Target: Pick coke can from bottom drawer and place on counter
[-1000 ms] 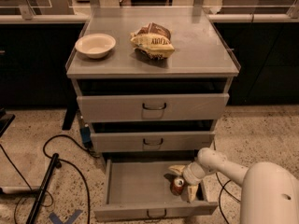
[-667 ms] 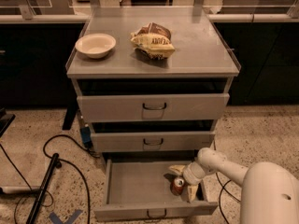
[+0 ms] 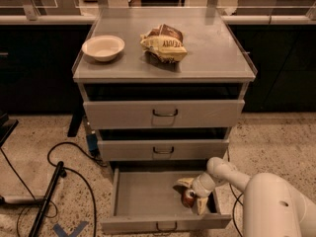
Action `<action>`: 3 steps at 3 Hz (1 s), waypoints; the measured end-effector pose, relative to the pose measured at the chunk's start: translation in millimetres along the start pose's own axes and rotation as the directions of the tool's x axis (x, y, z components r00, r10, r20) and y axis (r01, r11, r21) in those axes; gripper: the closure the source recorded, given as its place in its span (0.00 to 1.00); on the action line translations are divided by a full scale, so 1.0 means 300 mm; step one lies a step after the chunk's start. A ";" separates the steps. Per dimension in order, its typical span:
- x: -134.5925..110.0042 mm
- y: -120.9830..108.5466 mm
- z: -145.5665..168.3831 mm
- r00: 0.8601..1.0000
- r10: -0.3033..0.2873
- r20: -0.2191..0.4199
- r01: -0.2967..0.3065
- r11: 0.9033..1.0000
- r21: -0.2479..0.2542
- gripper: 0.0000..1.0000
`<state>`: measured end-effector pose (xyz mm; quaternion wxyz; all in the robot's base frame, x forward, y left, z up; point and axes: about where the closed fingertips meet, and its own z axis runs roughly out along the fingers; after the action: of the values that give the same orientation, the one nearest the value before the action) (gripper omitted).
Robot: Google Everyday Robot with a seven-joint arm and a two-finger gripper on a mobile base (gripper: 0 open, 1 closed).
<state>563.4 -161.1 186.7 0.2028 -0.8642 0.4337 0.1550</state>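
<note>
The bottom drawer (image 3: 143,196) is pulled out, its grey floor showing. The coke can (image 3: 187,199), small and dark red, stands at the drawer's right side. My gripper (image 3: 192,195) reaches down into the drawer from the right and sits right at the can, its pale parts on either side of it. The white arm (image 3: 232,174) leads back to the robot body at the lower right. The counter (image 3: 207,53) is the flat grey top of the cabinet, above the drawers.
A white bowl (image 3: 102,47) and a yellow-and-brown snack bag (image 3: 164,44) lie on the counter. The top drawer (image 3: 165,113) and middle drawer (image 3: 163,149) are slightly open. Black cables (image 3: 64,169) run over the speckled floor at left. A dark bench stands behind.
</note>
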 end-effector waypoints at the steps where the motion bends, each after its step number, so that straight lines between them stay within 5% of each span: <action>1: 0.000 0.000 0.000 1.000 0.000 0.000 0.000 1.000 0.000 0.00; 2: 0.053 -0.175 -0.075 0.999 -0.019 -0.031 0.019 0.999 -0.026 0.00; 3: 0.094 -0.133 -0.069 0.999 0.007 -0.034 -0.008 1.000 -0.014 0.00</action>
<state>613.9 -168.9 200.7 0.1890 -0.8664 0.4391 0.1442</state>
